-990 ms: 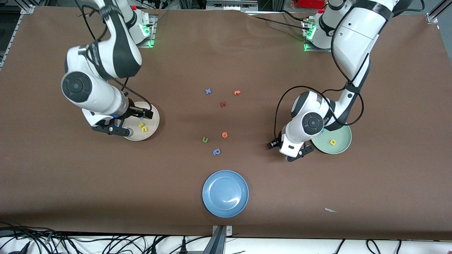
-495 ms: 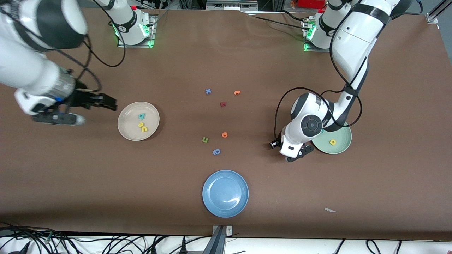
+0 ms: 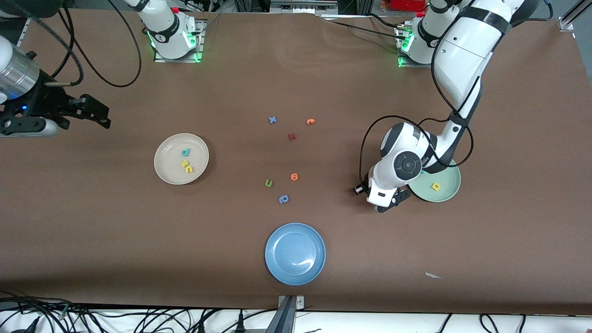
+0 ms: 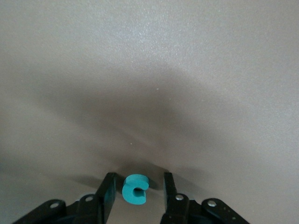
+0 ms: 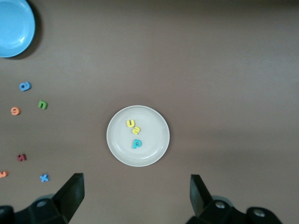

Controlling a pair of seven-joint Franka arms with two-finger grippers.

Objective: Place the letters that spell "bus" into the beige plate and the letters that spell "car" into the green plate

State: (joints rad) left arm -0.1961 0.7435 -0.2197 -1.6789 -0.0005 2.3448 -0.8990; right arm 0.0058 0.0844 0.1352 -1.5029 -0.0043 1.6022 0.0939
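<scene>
The beige plate (image 3: 162, 173) holds a teal "b" (image 3: 186, 152), a yellow "s" (image 3: 184, 163) and a yellow "u" (image 3: 189, 169). My right gripper (image 3: 102, 115) hangs open and empty high over the table at the right arm's end; its wrist view looks down on that plate (image 5: 117, 149). The green plate (image 3: 444, 196) holds a yellow "a" (image 3: 435, 186). My left gripper (image 3: 391, 203) is low beside the green plate's rim. In its wrist view a teal "c" (image 4: 134, 190) lies flat between the open fingers (image 4: 138, 179), with a gap on each side.
A blue plate (image 3: 295, 253) sits near the front edge. Loose letters lie mid-table: blue "x" (image 3: 273, 120), orange (image 3: 310, 121), dark red (image 3: 292, 136), orange (image 3: 294, 176), green (image 3: 268, 183), periwinkle (image 3: 283, 199). A white scrap (image 3: 433, 275) lies near the front.
My right arm has lifted off the beige plate and swung out toward its own end of the table. The left hand has barely shifted beside the green plate.
</scene>
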